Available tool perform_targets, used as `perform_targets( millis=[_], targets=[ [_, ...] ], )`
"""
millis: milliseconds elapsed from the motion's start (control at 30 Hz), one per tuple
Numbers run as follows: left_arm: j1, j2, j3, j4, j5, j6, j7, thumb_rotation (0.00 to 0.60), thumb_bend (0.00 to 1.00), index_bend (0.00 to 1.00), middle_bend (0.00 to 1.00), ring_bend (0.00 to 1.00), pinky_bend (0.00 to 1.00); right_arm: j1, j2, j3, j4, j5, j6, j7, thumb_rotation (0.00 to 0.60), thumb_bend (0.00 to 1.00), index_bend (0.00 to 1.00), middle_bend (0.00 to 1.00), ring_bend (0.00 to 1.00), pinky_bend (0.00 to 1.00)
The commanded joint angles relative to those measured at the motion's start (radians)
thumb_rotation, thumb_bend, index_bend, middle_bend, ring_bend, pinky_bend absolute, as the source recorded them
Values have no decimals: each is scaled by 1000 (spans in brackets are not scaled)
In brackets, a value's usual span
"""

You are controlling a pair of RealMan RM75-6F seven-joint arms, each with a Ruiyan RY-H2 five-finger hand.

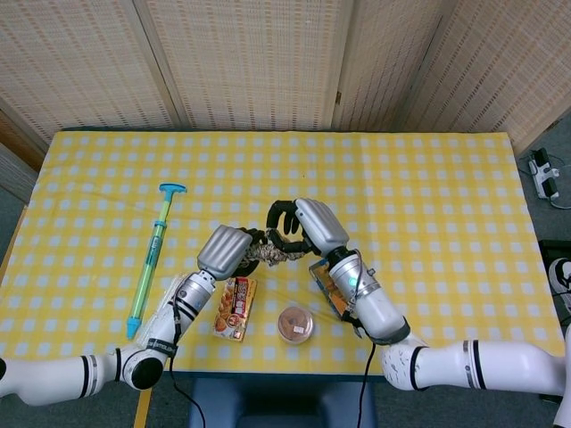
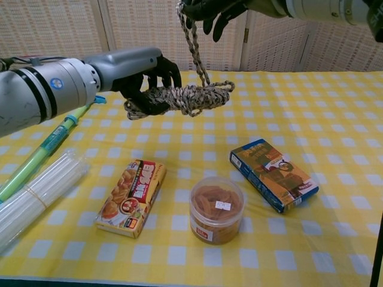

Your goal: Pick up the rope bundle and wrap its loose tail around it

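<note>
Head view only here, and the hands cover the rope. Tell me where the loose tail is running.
Observer: The loose tail runs straight up from the rope bundle to the right hand, which holds it at the top of the chest view.
Operator: Report how the bundle lies.
Observer: It lies roughly level, off the table, with the left hand gripping its left end.
Operator: Say what sits under it.
Observer: Bare yellow checked tablecloth; the snack box, the round tub and the blue box lie nearer the camera.
</note>
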Motion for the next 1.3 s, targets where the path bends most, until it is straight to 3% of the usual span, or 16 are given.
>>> perform_targets(
  millis=[33,367,633,733,900,1000,1167,1300],
  targets=[
    [-27,-22,-3,-9,-72,31,44,600,560,652,625,620,705,-2,-2,-8,-17,-17,6,-1,600,638,768,557,574,539],
    [-78,-68,-33,23,-266,122,152,600,561,657,631,634,706,-2,-19,-50,-84,-64,42,-49,600,649,768,557,570,556],
    [-63,-45,-124,16,-383,147,42,600,561,657,631,638,713,-51,-9,-89,-131,-142,72,-25,600,649,755,546,572,556],
    [-47,-12,-159,-13,-392,144,-21,600,562,657,631,638,713,-70,7,-107,-129,-190,40,10,600,649,638,488,538,556],
    [-19,54,-210,-76,-401,121,-128,600,562,657,631,638,713,-90,42,-130,-112,-271,-33,72,600,649,199,293,403,494],
    [-4,89,-224,-104,-397,111,-177,600,562,657,631,638,713,-105,63,-142,-110,-318,-57,100,600,650,26,192,304,401],
    [20,129,-238,-135,-385,92,-261,600,562,657,631,638,713,-135,92,-162,-110,-387,-48,114,600,649,0,90,163,244],
    [43,164,-243,-147,-368,72,-335,600,562,657,631,637,713,-181,142,-195,-124,-454,-20,113,600,642,0,66,135,216]
  ],
)
